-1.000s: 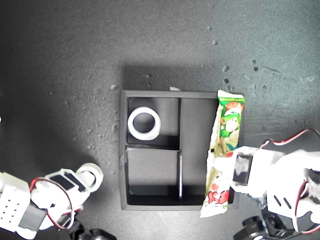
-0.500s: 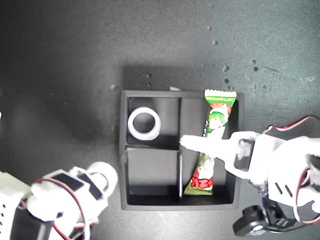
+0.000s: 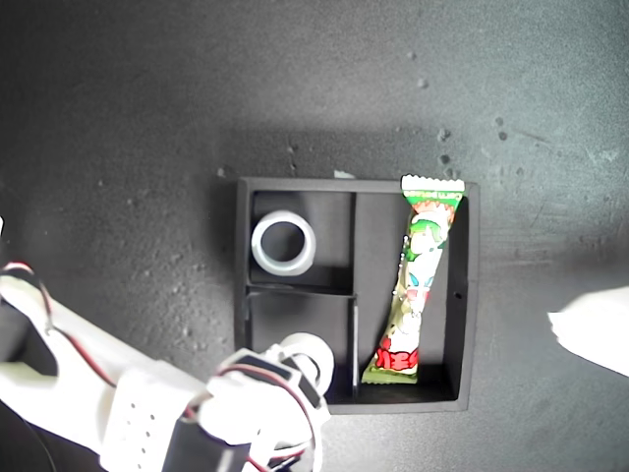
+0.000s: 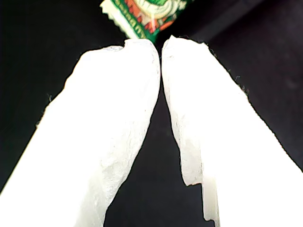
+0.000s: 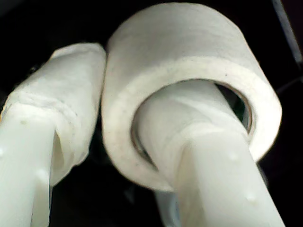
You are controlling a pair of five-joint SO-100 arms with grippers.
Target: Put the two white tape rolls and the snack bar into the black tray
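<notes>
- Exterior view shows the black tray [image 3: 470, 295] on a dark worktop [image 3: 147, 118], with the snack bar [image 3: 417, 278] lying in its tall rectangular compartment.
- I see the bar's long axis run along that compartment, slightly slanted; the red-lettered end points toward the tray's near wall, the green end touches the far wall.
- One white tape roll [image 3: 283, 244] lies flat in the small compartment at the tray's far corner, on the exterior view's left.
- My second gripper [image 5: 137, 118] grips the other tape roll [image 5: 189, 90], one finger through its hole and one outside; it hovers at the tray's near wall, over the other small compartment.
- My first gripper [image 4: 161, 47] has its jaws nearly together, holding nothing, with the bar's end just beyond the tips.
</notes>
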